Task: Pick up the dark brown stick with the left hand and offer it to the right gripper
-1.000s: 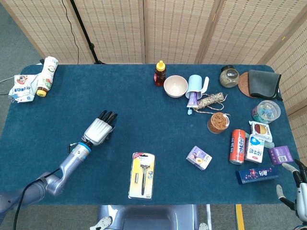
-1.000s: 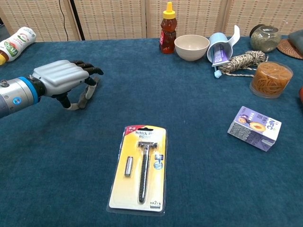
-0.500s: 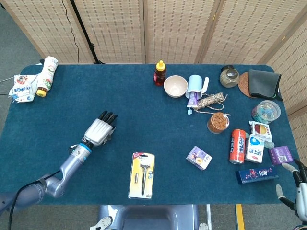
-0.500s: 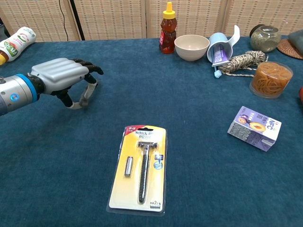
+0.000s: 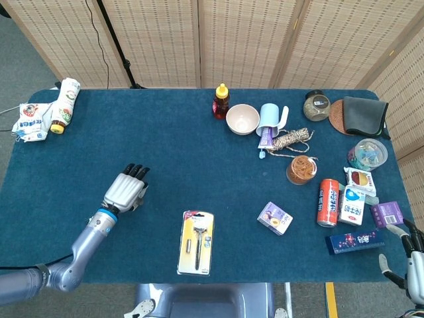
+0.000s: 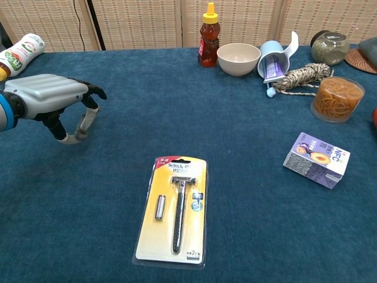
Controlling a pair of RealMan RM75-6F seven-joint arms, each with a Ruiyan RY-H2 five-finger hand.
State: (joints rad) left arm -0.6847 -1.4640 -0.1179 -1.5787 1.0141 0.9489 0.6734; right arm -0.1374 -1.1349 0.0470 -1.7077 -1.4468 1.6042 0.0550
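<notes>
Looks like a lab or test room set up for robot trials, not a home. A table [image 5: 199, 146] covered in dark blue carpet-like cloth is closed in behind and at the right by woven folding screens [image 5: 245, 40], with grey floor and a black cable [image 5: 93, 26] seen past them. Unrelated shop goods are scattered over the cloth as test props: a packaged razor [image 5: 196, 242], a honey bottle [image 5: 220, 101], a bowl [image 5: 242, 119], a red can [image 5: 328, 202], a jar of rubber bands [image 5: 301, 169], a ball of twine [image 5: 291, 140] and small boxes [image 5: 275, 218]. A yellow floor marking [image 5: 330, 299] is visible at the bottom edge.
</notes>
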